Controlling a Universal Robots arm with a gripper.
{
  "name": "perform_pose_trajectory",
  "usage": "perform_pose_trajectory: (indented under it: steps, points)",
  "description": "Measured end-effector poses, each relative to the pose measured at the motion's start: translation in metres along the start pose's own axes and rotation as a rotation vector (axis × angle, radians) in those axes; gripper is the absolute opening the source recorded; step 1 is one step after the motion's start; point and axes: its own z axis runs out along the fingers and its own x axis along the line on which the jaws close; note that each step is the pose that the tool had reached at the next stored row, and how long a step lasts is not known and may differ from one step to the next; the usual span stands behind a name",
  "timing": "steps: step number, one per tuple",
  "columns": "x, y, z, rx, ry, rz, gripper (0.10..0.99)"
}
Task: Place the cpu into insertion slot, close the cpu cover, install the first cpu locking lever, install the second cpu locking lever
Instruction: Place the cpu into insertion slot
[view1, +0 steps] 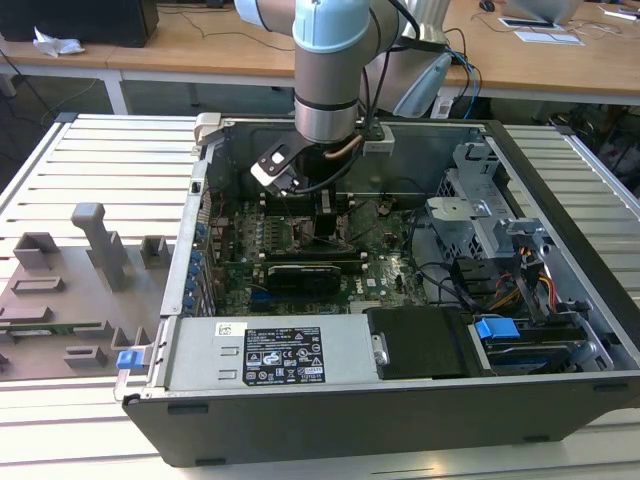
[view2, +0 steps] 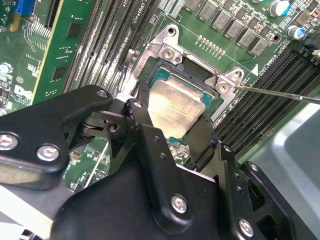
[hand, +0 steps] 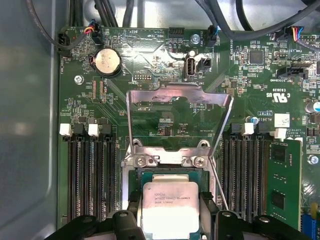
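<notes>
tool (hand: 170, 206) grasping cpu (hand: 170, 200) by two sides | cpu at slot (view2: 170, 67) — seating unclear | cover (hand: 180, 93) open, off the slot

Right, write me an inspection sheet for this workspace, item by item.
Surface: slatted metal table carrying the open computer case.
Job's things: the cpu is at the insertion slot. The cpu cover stands raised open. A thin locking lever stands free beside the slot.
Clutter: grey fixture blocks on the table, at the exterior view's left of the case.
End effector: closed on two opposite sides of the cpu, as far as the wrist views show.
Cables: black bundles at the board's edge; coloured leads by the drive bay.
Surroundings: wooden desks behind the table.
</notes>
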Motion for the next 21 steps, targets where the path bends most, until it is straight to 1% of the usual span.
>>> perform_pose_trajectory:
  steps: [2,3,6,13,15,16,17,18,19,20,21]
  points:
    - [0.0001,0.0001,0.0002,0.0,0.0002,0.0,0.557]
    - [0.0,0.0,0.0002,0.0,0.0,0.0,0.62]
    - [0.0,0.0,0.0002,0.0,0.0,0.0,0.62]
    - [-0.0001,0.0002,-0.0058,0.0,0.0,0.0,0.62]
    - [0.0008,0.0002,-0.0064,0.0,0.0,0.0,0.62]
    - [0.0008,0.0002,-0.0073,0.0,-0.0002,0.0,0.537]
    - [0.0009,0.0003,-0.01,0.0,0.0,0.0,0.475]
    - [0.0007,0.0004,-0.0147,0.0,0.0,0.0,0.353]
    - [0.0007,0.0006,-0.0193,0.0,0.0,0.0,0.294]
    - [0.0006,0.0007,-0.0243,0.0,0.0,0.0,0.173]
    - [0.0006,0.0008,-0.0261,0.0,-0.0001,0.0,0.173]
